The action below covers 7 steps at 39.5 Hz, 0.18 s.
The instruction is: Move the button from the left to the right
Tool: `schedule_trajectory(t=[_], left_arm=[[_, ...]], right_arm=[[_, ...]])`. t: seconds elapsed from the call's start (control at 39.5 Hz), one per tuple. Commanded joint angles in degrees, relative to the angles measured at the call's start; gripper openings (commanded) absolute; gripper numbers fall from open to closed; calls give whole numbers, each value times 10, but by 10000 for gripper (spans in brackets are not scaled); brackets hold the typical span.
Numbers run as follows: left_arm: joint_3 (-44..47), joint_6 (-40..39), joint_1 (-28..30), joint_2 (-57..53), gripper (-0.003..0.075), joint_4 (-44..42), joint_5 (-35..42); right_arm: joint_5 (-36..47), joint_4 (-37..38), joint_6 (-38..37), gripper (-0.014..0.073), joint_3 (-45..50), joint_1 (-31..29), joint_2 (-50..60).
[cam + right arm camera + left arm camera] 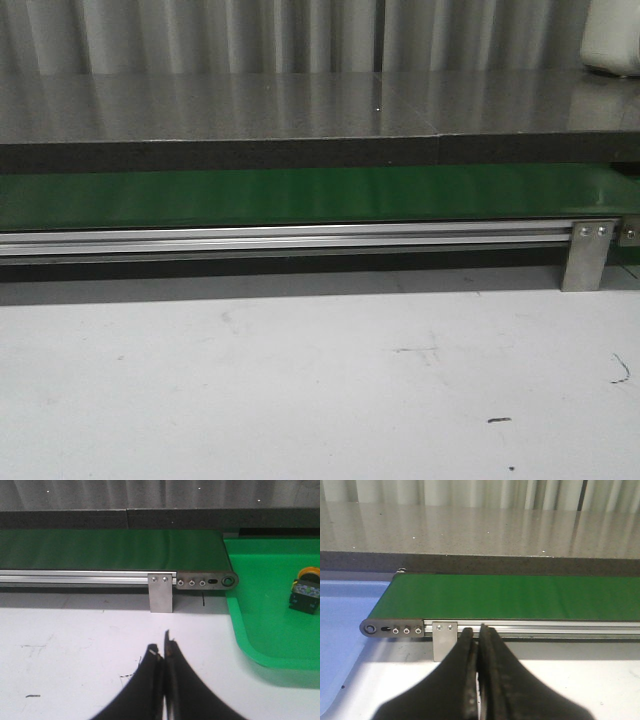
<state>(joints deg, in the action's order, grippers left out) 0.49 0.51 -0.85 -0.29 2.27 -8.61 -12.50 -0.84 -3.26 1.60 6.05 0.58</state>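
A small button point(304, 591) with a black square body and an orange-yellow cap lies in a green tray point(250, 630) past the right end of the green belt point(110, 550). My right gripper point(163, 649) is shut and empty, hanging over the white table short of the belt rail, left of the tray. My left gripper point(477, 631) is shut and empty, over the white table just before the rail near the belt's left end point(510, 596). In the front view the belt point(300, 195) carries nothing and neither gripper shows.
A light blue tray point(340, 630) sits past the belt's left end. An aluminium rail point(280, 240) with metal brackets point(587, 255) runs along the belt's near side. A grey countertop point(300, 105) lies behind the belt, with a white object point(612, 40) at its far right.
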Motion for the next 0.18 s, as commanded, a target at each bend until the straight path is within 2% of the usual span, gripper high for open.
schedule_trajectory(t=[0.0, 0.15], left_arm=[[16, -1, 1, -10, -21, 3, 44], [16, -1, 1, -10, -21, 3, 44]], right_arm=[[41, 2, 3, -68, -5, -4, 10], [41, 2, 3, -68, -5, -4, 10]])
